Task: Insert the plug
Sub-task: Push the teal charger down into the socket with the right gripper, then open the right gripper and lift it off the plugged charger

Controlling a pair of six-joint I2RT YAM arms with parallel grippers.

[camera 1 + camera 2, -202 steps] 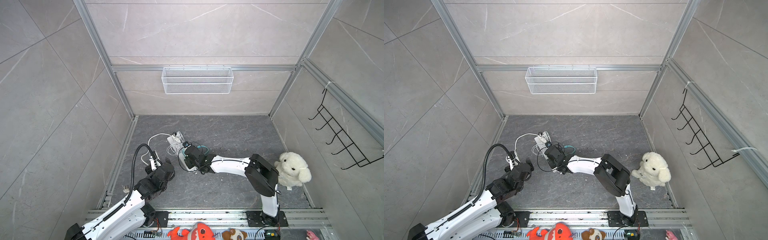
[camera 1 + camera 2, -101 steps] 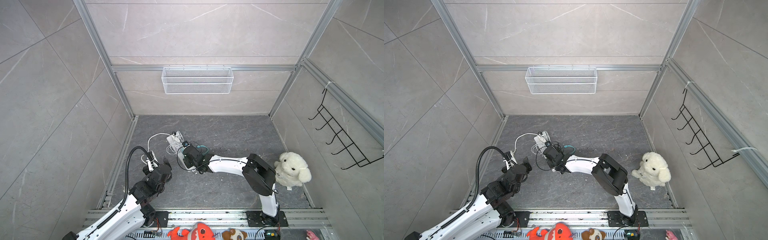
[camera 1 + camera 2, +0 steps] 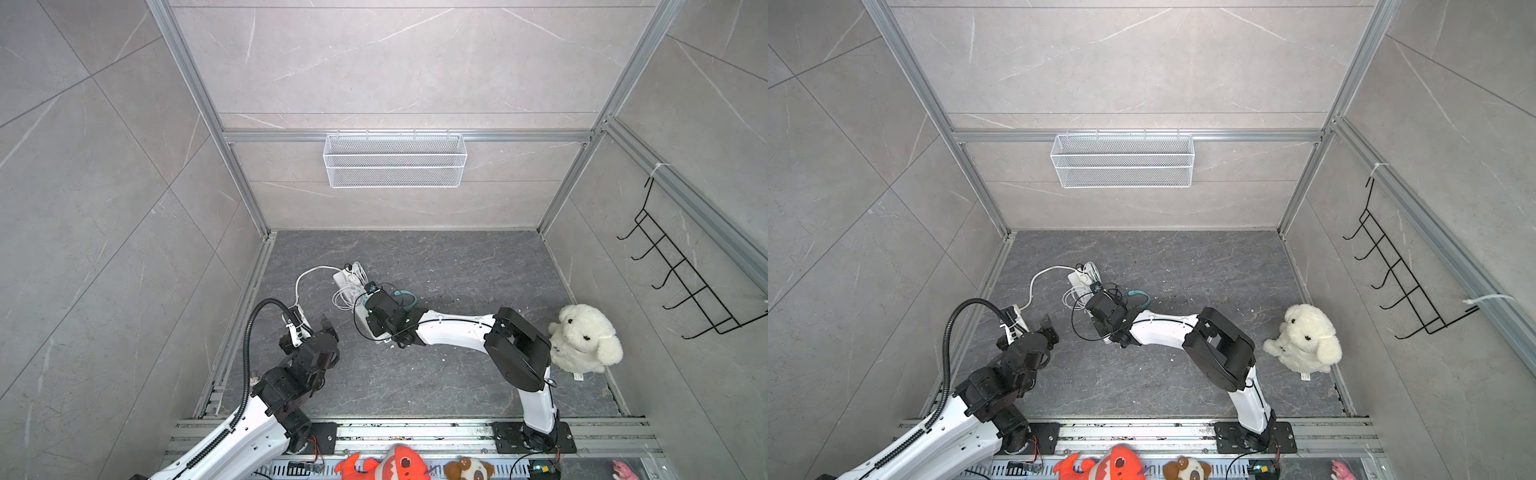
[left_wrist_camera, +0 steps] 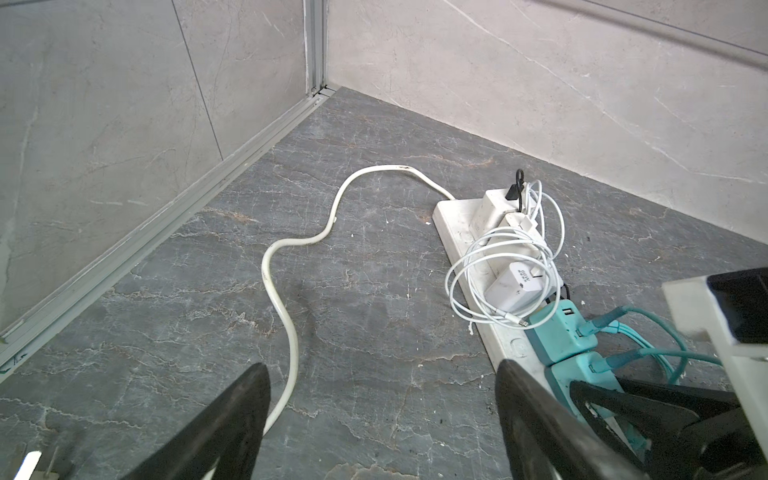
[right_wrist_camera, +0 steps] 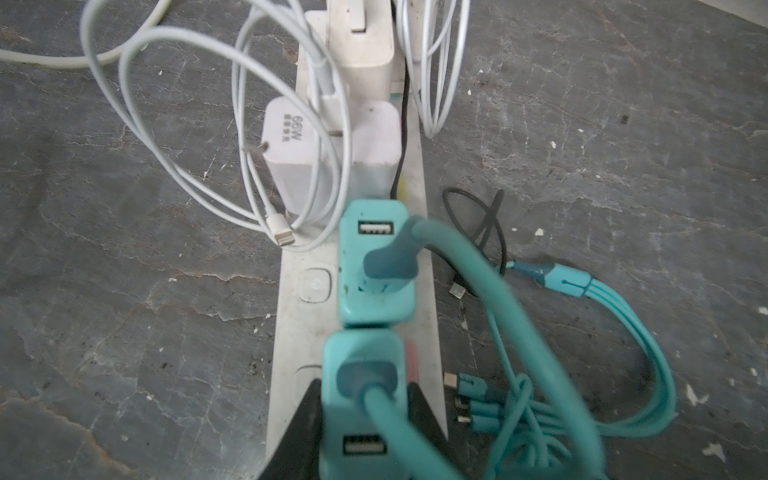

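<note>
Left gripper [image 4: 380, 374] farther from power strip [image 4: 451, 216]; right gripper [image 5: 363, 388] on teal plug [image 5: 365, 353]

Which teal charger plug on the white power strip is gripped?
The teal charger plug at the strip's end, between the right gripper's fingers; its twin stands free.

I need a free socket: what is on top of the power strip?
A teal charger clamped in the right gripper, a second teal charger, white chargers and a coiled white cable sit on the power strip. The sockets beneath them are covered.
</note>
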